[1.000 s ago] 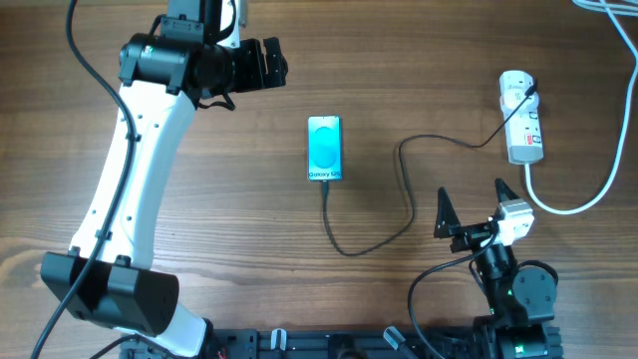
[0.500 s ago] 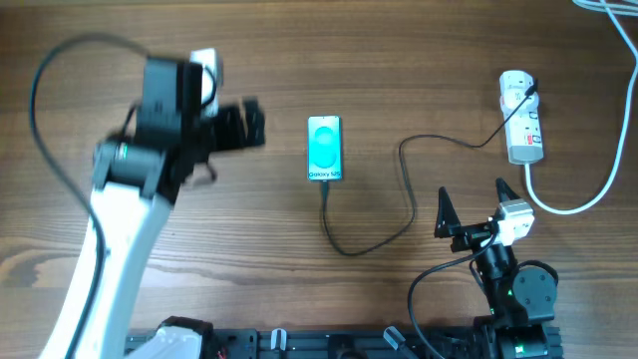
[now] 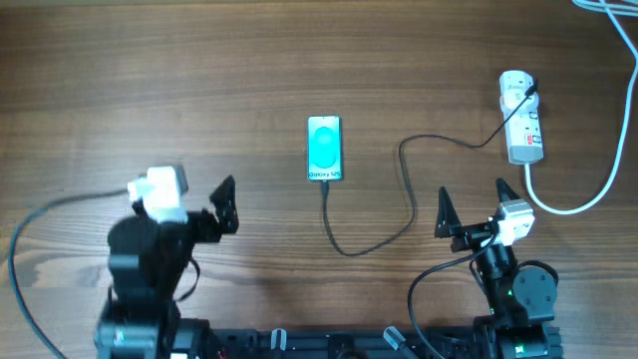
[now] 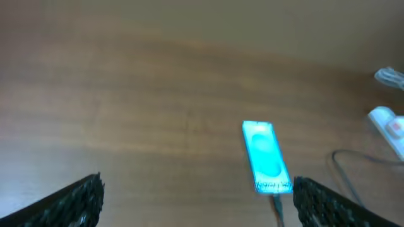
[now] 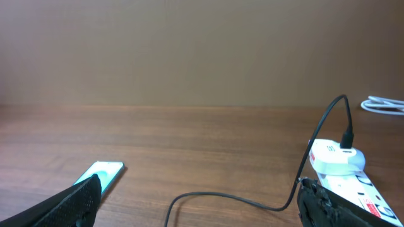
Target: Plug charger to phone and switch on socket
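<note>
The phone (image 3: 324, 148) lies flat mid-table with its cyan screen lit. The charger (image 3: 407, 189), a thin black cable, runs from the phone's bottom edge, loops toward the front, and rises right to the socket (image 3: 521, 130), where its plug sits at the far end. My left gripper (image 3: 224, 204) is open and empty, front left of the phone. My right gripper (image 3: 474, 207) is open and empty, in front of the socket. The left wrist view shows the phone (image 4: 267, 156) between the open fingers (image 4: 196, 205). The right wrist view shows the phone (image 5: 101, 173), charger (image 5: 240, 198) and socket (image 5: 338, 161).
A thick white cord (image 3: 598, 189) curves from the socket's near end along the table's right edge toward the far right corner. It also shows in the right wrist view (image 5: 385, 104). The wooden table (image 3: 199, 100) carries nothing else.
My left arm has swung from the far left of the table back to the near left, gripper still open. The right arm, phone, cable and socket have not moved.
</note>
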### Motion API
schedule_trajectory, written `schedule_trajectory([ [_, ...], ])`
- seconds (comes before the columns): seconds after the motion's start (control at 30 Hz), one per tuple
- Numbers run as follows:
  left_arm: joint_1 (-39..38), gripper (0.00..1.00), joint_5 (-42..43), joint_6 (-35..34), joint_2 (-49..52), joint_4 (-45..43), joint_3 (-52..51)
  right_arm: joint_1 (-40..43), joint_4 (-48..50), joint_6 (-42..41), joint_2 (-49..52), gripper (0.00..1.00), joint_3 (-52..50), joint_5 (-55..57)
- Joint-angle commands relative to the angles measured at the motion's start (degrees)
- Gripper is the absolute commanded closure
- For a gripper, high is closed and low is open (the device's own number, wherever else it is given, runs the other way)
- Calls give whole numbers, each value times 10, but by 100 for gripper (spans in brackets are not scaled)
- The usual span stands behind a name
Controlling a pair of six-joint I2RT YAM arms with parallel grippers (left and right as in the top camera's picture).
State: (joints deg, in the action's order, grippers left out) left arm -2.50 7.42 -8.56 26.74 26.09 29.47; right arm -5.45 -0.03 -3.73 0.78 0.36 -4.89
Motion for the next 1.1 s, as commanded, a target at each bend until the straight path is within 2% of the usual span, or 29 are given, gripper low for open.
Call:
schedule_trajectory([
  [0.0,7,0,35,24,-84,-65,-83,2,1,7,-5,0,0,5],
  [0.27,8,0,35,23,-232,-170,-218,2,1,7,-5,0,0,5],
  [0.6,9,0,35,23,-266,-293,-289,2,1,7,-5,0,0,5],
  [0.77,27,0,35,23,-266,-288,-291,2,1,7,-5,0,0,5],
  [0.9,36,0,32,23,-266,-224,-291,2,1,7,-5,0,0,5],
  [1.07,32,0,30,24,-266,-225,-291,2,1,7,-5,0,0,5],
])
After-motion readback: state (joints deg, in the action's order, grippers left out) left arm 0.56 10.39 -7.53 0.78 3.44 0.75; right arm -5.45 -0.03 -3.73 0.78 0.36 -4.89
